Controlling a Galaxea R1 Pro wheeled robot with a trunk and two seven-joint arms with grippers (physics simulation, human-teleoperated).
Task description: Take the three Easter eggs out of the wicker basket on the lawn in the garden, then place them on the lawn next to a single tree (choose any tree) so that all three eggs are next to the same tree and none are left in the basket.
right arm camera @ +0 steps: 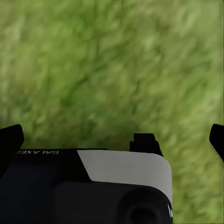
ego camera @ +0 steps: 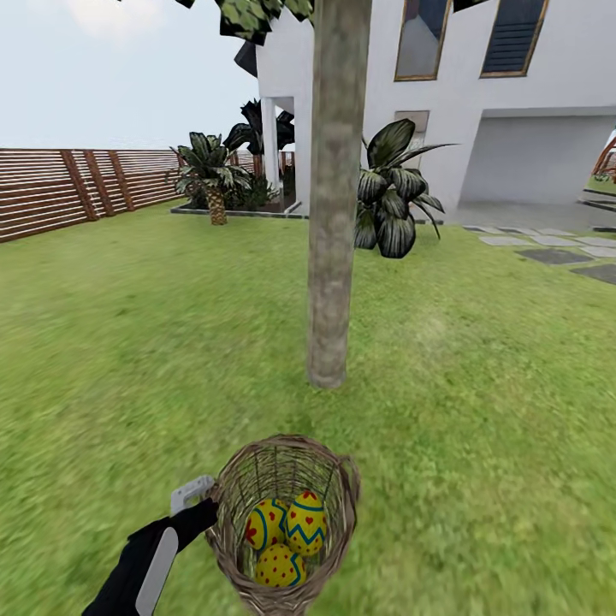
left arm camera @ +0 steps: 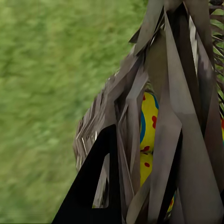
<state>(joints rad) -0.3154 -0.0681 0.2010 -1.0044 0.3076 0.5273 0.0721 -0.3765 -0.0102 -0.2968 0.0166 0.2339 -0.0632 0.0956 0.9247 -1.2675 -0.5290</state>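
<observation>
Right now we carry the wicker basket [ego camera: 282, 522] low in front of us, our left gripper [ego camera: 205, 505] closed on its rim at the left side. All three Easter eggs [ego camera: 282, 535] lie together in its bottom, touching one another. Past the basket the tree [ego camera: 335, 197] rises from the lawn [ego camera: 111, 342], its trunk near and straight ahead. Our right gripper [right arm camera: 112, 135] hangs over bare grass, its two dark fingertips [right arm camera: 10, 140] spread wide apart and holding nothing.

White house [ego camera: 479, 111], slatted fence [ego camera: 77, 188], palms [ego camera: 210, 175]
</observation>
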